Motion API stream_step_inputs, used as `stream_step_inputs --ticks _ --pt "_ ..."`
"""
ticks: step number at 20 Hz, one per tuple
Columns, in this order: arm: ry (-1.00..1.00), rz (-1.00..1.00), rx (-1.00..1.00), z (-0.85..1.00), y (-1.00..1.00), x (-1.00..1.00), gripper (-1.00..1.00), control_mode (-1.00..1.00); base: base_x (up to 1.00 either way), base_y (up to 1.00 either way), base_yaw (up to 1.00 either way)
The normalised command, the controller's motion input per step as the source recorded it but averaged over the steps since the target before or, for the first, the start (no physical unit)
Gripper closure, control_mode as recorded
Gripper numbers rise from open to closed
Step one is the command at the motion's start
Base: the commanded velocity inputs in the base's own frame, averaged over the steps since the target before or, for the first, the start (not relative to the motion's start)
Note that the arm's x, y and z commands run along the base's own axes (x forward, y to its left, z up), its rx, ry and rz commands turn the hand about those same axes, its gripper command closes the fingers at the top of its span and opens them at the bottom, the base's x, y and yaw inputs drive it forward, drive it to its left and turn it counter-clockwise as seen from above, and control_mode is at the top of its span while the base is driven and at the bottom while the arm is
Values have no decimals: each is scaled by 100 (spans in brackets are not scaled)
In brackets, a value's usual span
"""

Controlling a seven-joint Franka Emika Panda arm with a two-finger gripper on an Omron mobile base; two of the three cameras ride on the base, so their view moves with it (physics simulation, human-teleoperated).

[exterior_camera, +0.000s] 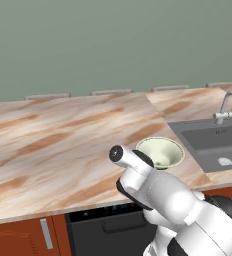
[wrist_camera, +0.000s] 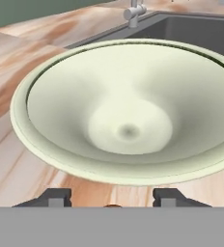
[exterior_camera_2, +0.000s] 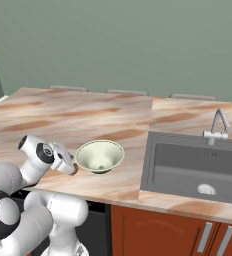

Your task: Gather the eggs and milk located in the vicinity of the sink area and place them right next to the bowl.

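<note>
The pale cream-green bowl (wrist_camera: pixel 128 111) stands on the marble counter just left of the sink (exterior_camera_2: pixel 193 165) and also appears as the bowl (exterior_camera: pixel 160 151) and the bowl (exterior_camera_2: pixel 99 156). My gripper (wrist_camera: pixel 112 198) sits low on the counter at the bowl's near left side, with the gripper (exterior_camera_2: pixel 69 166) almost touching its rim. The fingertips (wrist_camera: pixel 56 197) stand apart. A sliver of an orange-brown egg (wrist_camera: pixel 112 206) lies on the counter between them, touched by neither. The milk is out of view. In the left base view my arm covers the hand.
The dark grey sink (exterior_camera: pixel 213 140) with its thin faucet (exterior_camera: pixel 225 107) lies right of the bowl. The faucet (exterior_camera_2: pixel 215 125) stands behind the basin. Marble counter (exterior_camera: pixel 63 140) stretches wide to the left. The counter's front edge runs on the near side of my hand.
</note>
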Motion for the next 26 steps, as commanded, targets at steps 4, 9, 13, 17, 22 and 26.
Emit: stream_step_inputs --ticks 4,9,13,17,22,26 --pt "0 -3 0 0 -4 0 -100 -100 0 0 0" --pt "0 -1 0 0 0 0 -100 -100 0 0 0" --pt "1 -9 0 0 19 0 -100 -100 0 0 0" --pt "4 -9 0 20 22 -7 -100 -100 0 0 0" --pt "6 -9 10 46 13 -26 -100 -100 0 0 0" --pt "5 -4 25 71 -21 -51 -100 -100 0 0 0"
